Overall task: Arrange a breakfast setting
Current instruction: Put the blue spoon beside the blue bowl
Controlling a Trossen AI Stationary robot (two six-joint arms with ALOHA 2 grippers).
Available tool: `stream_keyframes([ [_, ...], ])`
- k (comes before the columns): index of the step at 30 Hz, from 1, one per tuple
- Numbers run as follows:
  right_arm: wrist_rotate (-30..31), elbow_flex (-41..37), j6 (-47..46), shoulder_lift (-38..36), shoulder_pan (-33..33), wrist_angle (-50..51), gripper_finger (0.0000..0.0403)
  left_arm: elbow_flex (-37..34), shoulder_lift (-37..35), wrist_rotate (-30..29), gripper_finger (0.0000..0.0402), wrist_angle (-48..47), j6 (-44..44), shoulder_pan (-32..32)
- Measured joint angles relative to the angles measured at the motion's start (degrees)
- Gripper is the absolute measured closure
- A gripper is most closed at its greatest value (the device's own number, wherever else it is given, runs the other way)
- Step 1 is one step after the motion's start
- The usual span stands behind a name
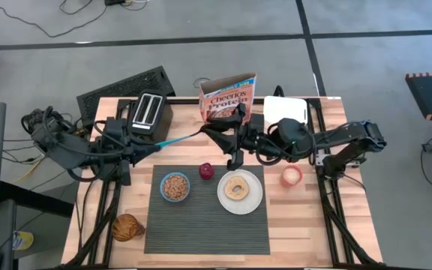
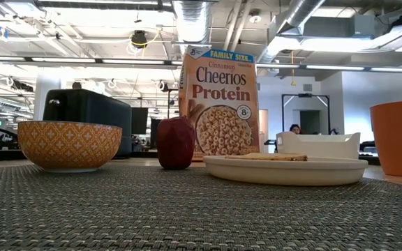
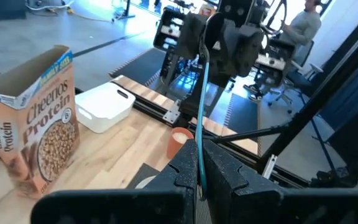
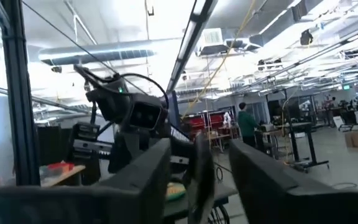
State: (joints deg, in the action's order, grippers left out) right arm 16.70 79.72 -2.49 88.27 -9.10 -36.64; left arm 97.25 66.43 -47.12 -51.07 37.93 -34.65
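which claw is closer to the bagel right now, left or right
Right. The right claw hangs just past the far edge of the mat, a little left of the bagel. The left claw is farther off, by the toaster, holding the spoon.

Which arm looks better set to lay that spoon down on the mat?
Probably the left. The left gripper has its jaws shut on the blue-handled spoon, just behind the placemat. The right gripper is only at the spoon's far end.
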Motion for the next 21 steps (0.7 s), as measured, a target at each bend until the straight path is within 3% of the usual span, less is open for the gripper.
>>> stream_keyframes([
  [9, 0.0, 0.0, 2.3, 0.0, 0.0, 0.8, 0.0362, 0.0, 0.0, -0.5, 0.0401, -0.3, -0.4, 0.0],
  [15, -0.2, 0.0, 2.3, -0.8, 0.3, 3.8, 0.0364, -0.1, 0.0, 2.2, 0.0400, -1.7, -0.8, 0.0],
  [21, -0.6, 1.9, 0.1, -3.9, 0.3, 18.4, 0.0362, 0.0, 2.3, 7.0, 0.0357, -9.5, 6.2, 0.9],
])
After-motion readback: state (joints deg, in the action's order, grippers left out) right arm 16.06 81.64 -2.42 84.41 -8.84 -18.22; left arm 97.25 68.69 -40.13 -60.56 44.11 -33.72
